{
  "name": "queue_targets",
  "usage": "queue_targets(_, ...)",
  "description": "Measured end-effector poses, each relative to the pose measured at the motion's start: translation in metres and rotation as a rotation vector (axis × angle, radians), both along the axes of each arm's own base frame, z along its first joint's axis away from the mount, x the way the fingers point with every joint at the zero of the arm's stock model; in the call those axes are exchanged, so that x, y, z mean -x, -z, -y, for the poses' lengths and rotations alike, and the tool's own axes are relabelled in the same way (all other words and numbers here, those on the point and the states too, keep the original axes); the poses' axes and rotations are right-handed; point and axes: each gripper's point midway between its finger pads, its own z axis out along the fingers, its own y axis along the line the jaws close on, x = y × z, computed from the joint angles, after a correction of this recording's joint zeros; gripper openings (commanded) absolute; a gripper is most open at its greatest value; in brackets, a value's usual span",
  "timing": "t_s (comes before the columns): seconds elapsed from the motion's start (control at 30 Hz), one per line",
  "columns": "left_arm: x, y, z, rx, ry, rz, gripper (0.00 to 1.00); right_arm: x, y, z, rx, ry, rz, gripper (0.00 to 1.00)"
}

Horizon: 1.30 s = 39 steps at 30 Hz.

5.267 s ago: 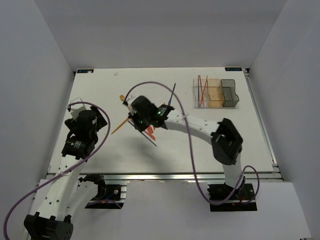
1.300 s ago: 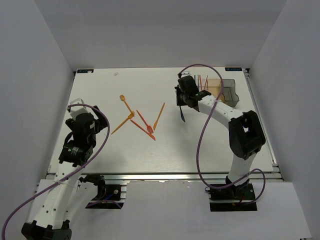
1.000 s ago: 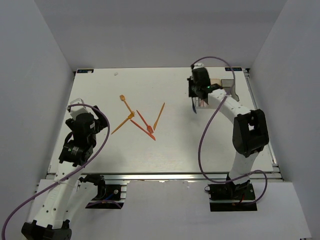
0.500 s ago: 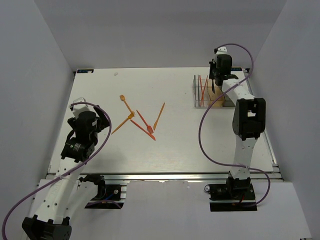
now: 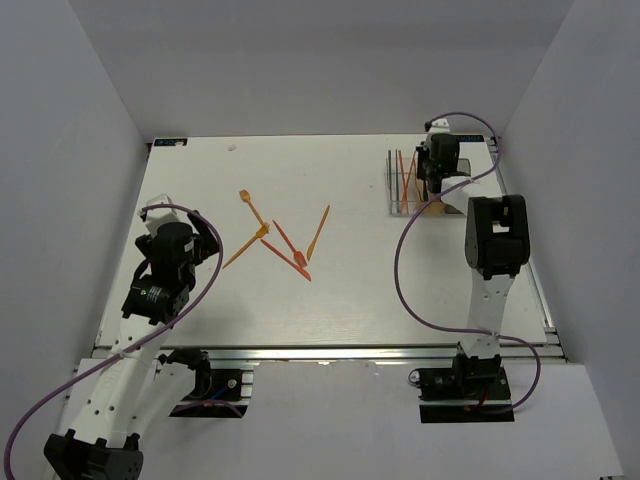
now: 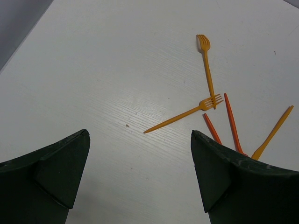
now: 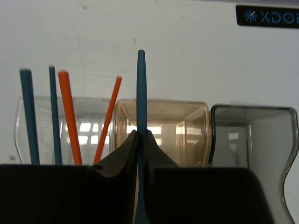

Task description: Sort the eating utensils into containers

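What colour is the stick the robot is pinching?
Dark blue. The stick shows best in the right wrist view.

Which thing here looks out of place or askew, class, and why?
The clear bin holds a mix: two dark blue handles and two orange-red handles, leaning at different angles, while the orange-tinted bin and grey bin beside it show nothing inside. Nothing looks spilled or broken.
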Motion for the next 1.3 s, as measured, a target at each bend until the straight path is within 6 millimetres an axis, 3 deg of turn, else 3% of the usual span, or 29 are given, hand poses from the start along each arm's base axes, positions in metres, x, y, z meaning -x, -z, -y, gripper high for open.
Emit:
queue_targets(0.03,0.0,0.0,0.0,0.0,0.0,0.0,0.98,0.007,0.008,0.001,0.0,0.006,-0.018,0.17)
queue_targets(0.07,0.0,0.0,0.0,0.0,0.0,0.0,0.98,0.013,0.016,0.003,-0.001,0.011,-0.036,0.4)
queue_targets(0.1,0.0,0.0,0.0,0.0,0.0,0.001,0.98,0.019,0.02,0.004,-0.005,0.018,-0.049,0.49)
queue_targets(0.17,0.0,0.0,0.0,0.0,0.0,0.001,0.98,0.024,0.021,0.006,-0.009,0.031,-0.059,0.56)
queue_targets(0.23,0.0,0.0,0.0,0.0,0.0,0.001,0.98,0.024,0.009,0.007,-0.018,0.041,-0.038,0.59)
queue_targets(0.27,0.0,0.0,0.0,0.0,0.0,0.001,0.98,0.024,-0.001,0.008,-0.021,0.046,-0.022,0.65)
queue_targets(0.4,0.0,-0.001,0.0,0.001,0.0,0.004,0.98,0.025,-0.056,0.007,-0.049,0.053,0.064,0.75)
queue_targets(0.47,0.001,-0.002,0.0,0.002,0.0,0.008,0.98,0.028,-0.091,0.004,-0.063,0.052,0.122,0.89)
queue_targets(0.57,0.001,-0.002,0.0,0.002,-0.001,0.009,0.98,0.039,-0.134,-0.006,-0.079,0.054,0.177,0.89)
queue_targets(0.63,0.001,-0.002,-0.001,0.001,-0.004,0.009,0.98,0.053,-0.154,-0.032,-0.094,0.03,0.187,0.89)
queue_targets(0.7,0.001,-0.002,-0.003,-0.002,-0.015,0.01,0.98,0.074,-0.161,-0.077,-0.107,-0.037,0.166,0.89)
queue_targets(0.83,0.002,-0.001,-0.008,-0.009,-0.048,0.004,0.98,0.128,-0.135,-0.193,-0.136,-0.262,0.049,0.86)
queue_targets(0.93,0.003,-0.001,-0.011,-0.013,-0.068,0.006,0.98,0.182,-0.084,-0.273,-0.099,-0.446,-0.094,0.73)
queue_targets(1.0,0.003,-0.001,-0.012,-0.015,-0.076,0.007,0.98,0.214,-0.046,-0.309,-0.057,-0.533,-0.192,0.64)
queue_targets(1.07,0.004,-0.002,-0.014,-0.017,-0.084,0.01,0.98,0.24,-0.01,-0.33,-0.013,-0.589,-0.281,0.54)
queue_targets(1.17,0.005,-0.003,-0.015,-0.017,-0.093,0.017,0.98,0.271,0.028,-0.344,0.041,-0.65,-0.383,0.5)
queue_targets(1.3,0.005,-0.004,-0.015,-0.014,-0.094,0.022,0.98,0.289,0.04,-0.364,0.085,-0.725,-0.421,0.49)
